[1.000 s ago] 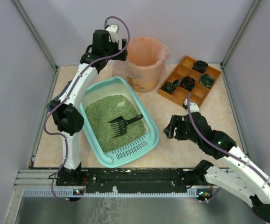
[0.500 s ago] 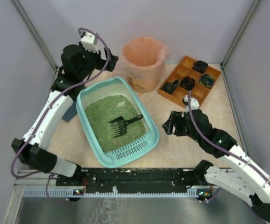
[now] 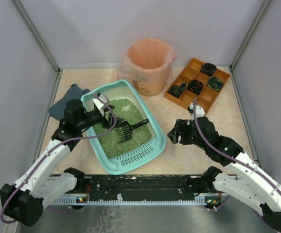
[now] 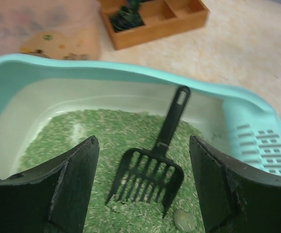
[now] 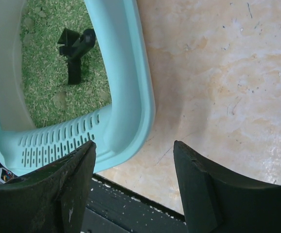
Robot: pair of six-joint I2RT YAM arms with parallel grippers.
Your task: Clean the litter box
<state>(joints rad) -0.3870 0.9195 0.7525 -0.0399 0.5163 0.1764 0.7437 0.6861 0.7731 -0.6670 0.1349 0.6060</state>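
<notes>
The teal litter box (image 3: 149, 118) sits mid-table with green litter and a slotted ledge (image 3: 136, 156) at its near end. A black slotted scoop (image 3: 125, 130) lies on the litter, handle toward the far right; in the left wrist view the scoop (image 4: 152, 171) lies ahead between my open fingers, a small grey lump (image 4: 184, 219) by it. My left gripper (image 3: 101, 112) is open over the box's left part. My right gripper (image 3: 175, 132) is open and empty just right of the box; its view shows the box rim (image 5: 131, 73).
A peach-lined round bin (image 3: 150, 63) stands behind the box. An orange compartmented tray (image 3: 197, 82) with dark items is at the far right. A dark blue cloth (image 3: 65, 99) lies at the left wall. A black rail (image 3: 140, 183) runs along the near edge.
My left arm has swung from beside the bin to over the litter box, its gripper now facing the scoop. My right gripper has stayed nearly still.
</notes>
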